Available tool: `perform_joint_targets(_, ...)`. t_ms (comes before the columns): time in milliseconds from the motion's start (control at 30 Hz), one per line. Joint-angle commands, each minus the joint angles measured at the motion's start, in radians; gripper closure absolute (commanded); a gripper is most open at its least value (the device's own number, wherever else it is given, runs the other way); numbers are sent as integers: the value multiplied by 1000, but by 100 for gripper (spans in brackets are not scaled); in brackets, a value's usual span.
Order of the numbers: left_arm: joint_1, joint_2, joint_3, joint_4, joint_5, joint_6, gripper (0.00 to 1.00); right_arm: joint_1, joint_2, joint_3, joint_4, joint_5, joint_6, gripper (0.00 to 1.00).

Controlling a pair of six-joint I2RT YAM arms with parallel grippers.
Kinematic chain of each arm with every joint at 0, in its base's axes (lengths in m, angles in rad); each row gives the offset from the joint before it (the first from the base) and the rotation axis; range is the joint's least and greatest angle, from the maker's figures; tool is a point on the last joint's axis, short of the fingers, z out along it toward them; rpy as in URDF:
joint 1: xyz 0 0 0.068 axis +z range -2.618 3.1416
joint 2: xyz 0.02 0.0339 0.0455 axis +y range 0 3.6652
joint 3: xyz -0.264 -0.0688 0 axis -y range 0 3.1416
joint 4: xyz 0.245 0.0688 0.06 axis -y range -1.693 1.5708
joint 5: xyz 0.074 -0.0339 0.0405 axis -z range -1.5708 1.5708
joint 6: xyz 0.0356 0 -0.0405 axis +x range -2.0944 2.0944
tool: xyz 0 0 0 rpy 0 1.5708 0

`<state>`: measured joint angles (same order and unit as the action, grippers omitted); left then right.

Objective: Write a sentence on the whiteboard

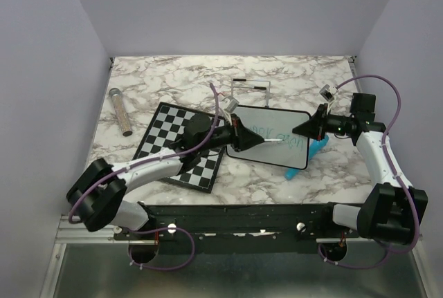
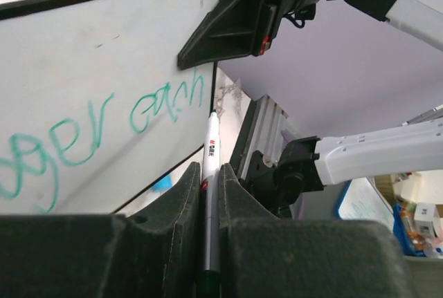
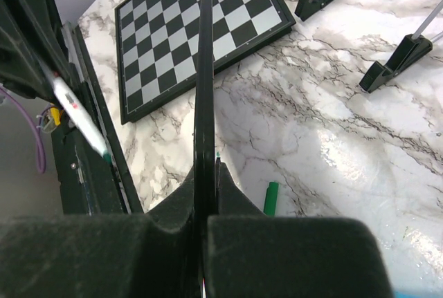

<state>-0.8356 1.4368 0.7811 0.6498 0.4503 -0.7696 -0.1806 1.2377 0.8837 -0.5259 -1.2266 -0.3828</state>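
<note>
The whiteboard (image 1: 273, 139) is held tilted above the table, and my right gripper (image 1: 299, 131) is shut on its right edge. The right wrist view shows the board edge-on as a thin black frame (image 3: 205, 90) pinched in that gripper (image 3: 205, 173). My left gripper (image 1: 257, 141) is shut on a white marker (image 2: 210, 173), whose tip sits clear of the board face in front of the lettering. The sentence (image 2: 166, 104) shows as teal-green handwriting on the whiteboard (image 2: 90, 56). The right gripper's fingers (image 2: 228, 28) clamp the board's edge to the right of the marker.
A checkered chessboard (image 1: 181, 144) lies under my left arm, left of the board. A speckled cylinder (image 1: 122, 111) lies at the far left. A wire stand (image 1: 249, 90) is behind the board. A green cap (image 3: 270, 198) and a teal object (image 1: 315, 149) lie on the marble.
</note>
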Motion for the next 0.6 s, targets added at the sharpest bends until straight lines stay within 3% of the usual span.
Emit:
perform_joint_targets(0,68,-150,-149,-93,27,87,100,-2,-26,24,-19,6,-21,99)
perform_joint_targets(200,179,-323,-276,-179,27,165,100,-19,-35,63,-78,33,-83,99)
perform_joint_targets(300,205,-349,-342,-116,39,171,100,-34,-30,93,-147,45,-177,100)
perform_joint_targets(400,210,-378,-393,-49,50,191,100,-74,-1,133,-245,29,-240,99)
perform_joint_targets(567,216,-380,-456,-6,62,240,100,-118,101,222,-518,13,-491,99)
